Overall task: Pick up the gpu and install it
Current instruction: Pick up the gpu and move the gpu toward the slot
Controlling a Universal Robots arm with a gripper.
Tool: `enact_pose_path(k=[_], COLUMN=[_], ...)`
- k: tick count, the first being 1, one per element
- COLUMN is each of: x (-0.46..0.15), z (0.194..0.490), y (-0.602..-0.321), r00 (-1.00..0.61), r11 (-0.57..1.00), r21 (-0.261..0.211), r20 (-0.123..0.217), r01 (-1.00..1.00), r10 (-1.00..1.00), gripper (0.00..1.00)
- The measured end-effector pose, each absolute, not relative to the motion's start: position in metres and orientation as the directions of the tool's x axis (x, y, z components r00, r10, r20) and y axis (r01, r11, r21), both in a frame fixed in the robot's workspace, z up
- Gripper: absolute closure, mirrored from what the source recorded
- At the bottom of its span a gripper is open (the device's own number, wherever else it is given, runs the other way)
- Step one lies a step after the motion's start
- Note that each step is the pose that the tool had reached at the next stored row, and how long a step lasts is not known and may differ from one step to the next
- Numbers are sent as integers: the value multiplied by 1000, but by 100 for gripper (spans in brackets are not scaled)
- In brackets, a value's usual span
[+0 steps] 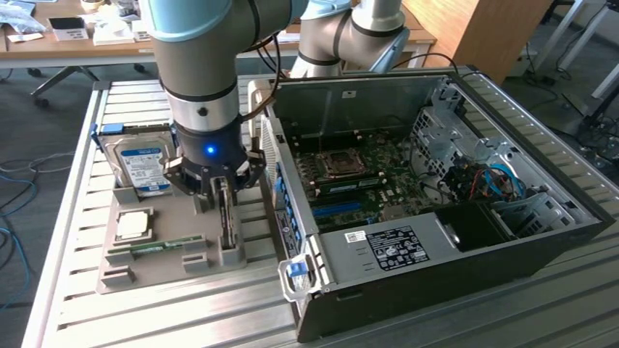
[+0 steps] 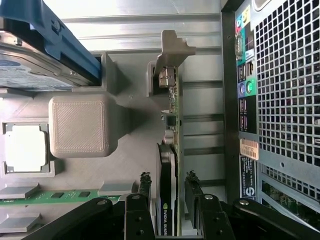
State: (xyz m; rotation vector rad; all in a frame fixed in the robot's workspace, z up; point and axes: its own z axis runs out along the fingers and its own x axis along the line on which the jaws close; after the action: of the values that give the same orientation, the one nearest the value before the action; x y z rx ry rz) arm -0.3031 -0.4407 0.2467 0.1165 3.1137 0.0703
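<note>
The gpu [image 1: 225, 217] is a thin dark card with a silvery bracket. It stands on edge in a slot of the grey holder tray [image 1: 164, 275], just beside the open computer case [image 1: 541, 239]. My gripper [image 1: 220, 194] is lowered straight over it. In the wrist view the gpu [image 2: 169, 125] runs between my two black fingers [image 2: 145, 182], and a small gap shows on each side. The gripper [image 2: 168, 176] is open and straddles the card without clamping it.
The tray also holds a hard drive [image 1: 140, 163] with a blue-white label, a square processor [image 1: 133, 225] and a green memory stick [image 1: 159, 246]. The case's rear panel [image 2: 280, 100] stands close beside the gpu. The motherboard [image 1: 358, 181] lies exposed inside the case.
</note>
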Motion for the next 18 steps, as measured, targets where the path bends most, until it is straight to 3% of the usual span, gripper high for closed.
enact_pose_path(k=[18], x=[-303], z=[235], y=[-440], r00=[-997], r11=[996], r21=[46], r20=[-23], r01=[74], r10=[75], gripper=[58])
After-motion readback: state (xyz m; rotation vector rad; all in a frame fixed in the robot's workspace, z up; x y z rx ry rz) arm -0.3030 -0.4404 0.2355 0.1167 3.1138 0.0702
